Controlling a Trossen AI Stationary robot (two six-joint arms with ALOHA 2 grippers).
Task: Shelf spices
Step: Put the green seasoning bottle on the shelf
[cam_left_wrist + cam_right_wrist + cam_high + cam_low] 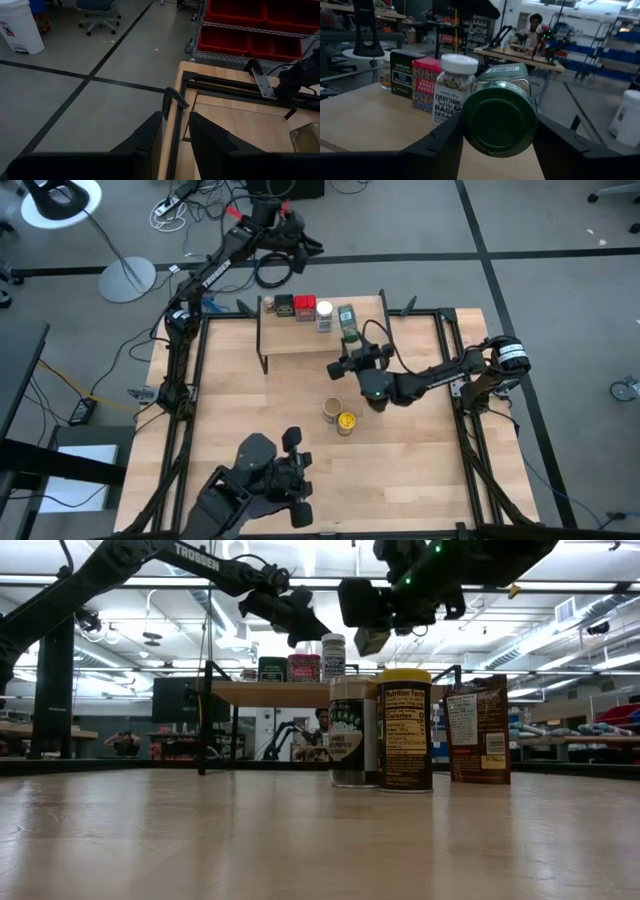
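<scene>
Counting from above, you have four spices on the shelf (300,340), a green jar (348,319) pinched in the right gripper (350,340) over its right end, and two jars (339,416) plus a brown pouch (477,730) left; left gripper (296,480) parked, narrowly spread.

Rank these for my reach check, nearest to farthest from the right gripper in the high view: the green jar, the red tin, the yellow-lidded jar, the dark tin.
1. green jar: in the right gripper, at the shelf's right end.
2. red tin: on the shelf, mid-row.
3. dark tin: just beyond the red tin.
The yellow-lidded jar, on the table, is farther than the tins.
</scene>
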